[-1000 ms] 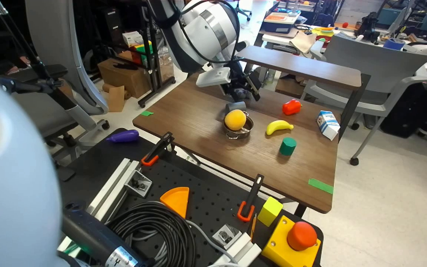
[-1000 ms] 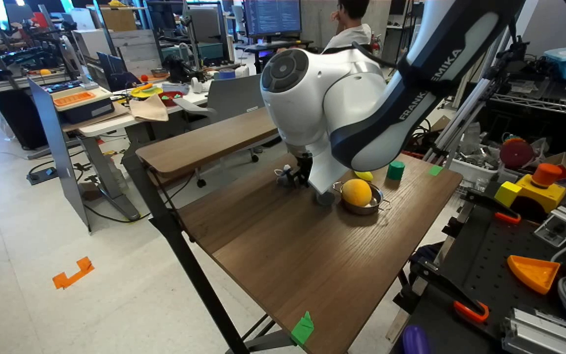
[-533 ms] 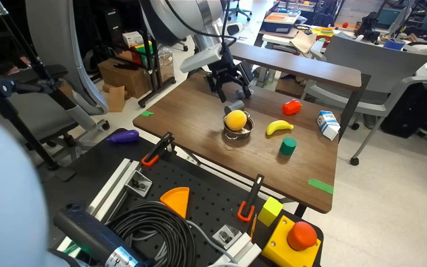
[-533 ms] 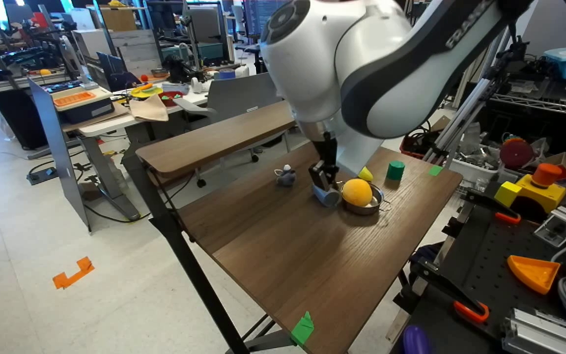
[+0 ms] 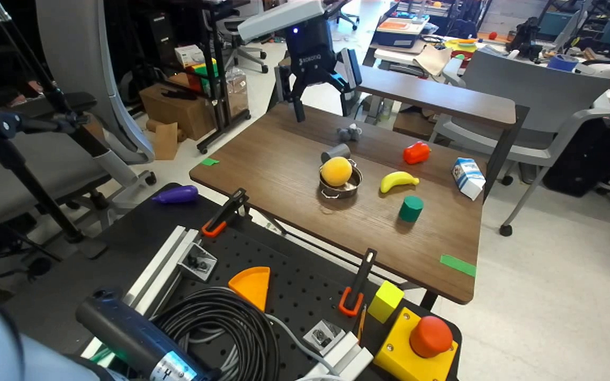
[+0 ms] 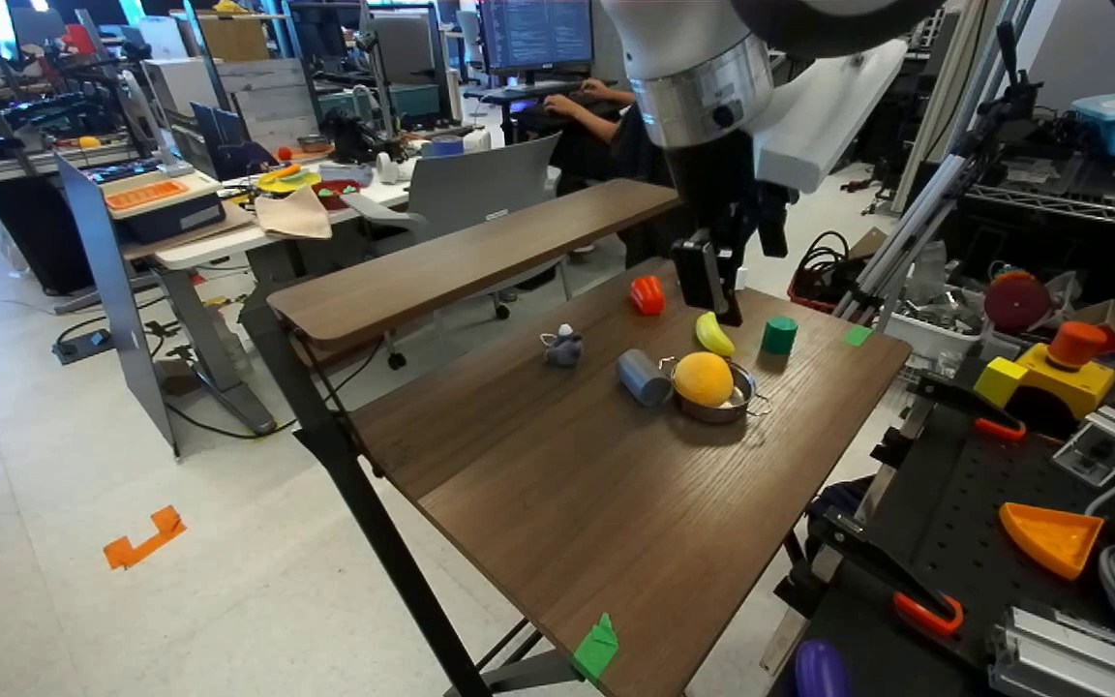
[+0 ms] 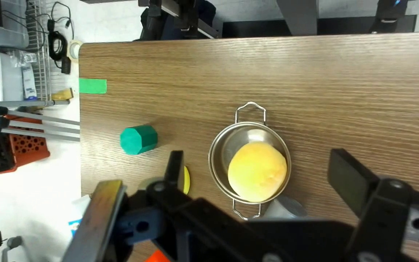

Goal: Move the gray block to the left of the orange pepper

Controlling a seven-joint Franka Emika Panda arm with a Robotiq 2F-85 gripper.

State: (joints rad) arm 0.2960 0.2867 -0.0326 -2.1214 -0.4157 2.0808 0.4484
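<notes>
Our gripper (image 5: 323, 112) hangs in midair, jaws standing wide with nothing between them, and from the wrist view we judge that a straight drop could come down on the metal pot (image 7: 227, 145) and its yellow ball (image 7: 257, 171) rather than the target. Lying on its side just beside the pot, the gray block (image 6: 644, 378) leaves one jaw little room and, being round, may roll if nudged. We also risk setting it on the wrong side of the orange pepper (image 6: 647, 295), since left changes with viewpoint.
</notes>
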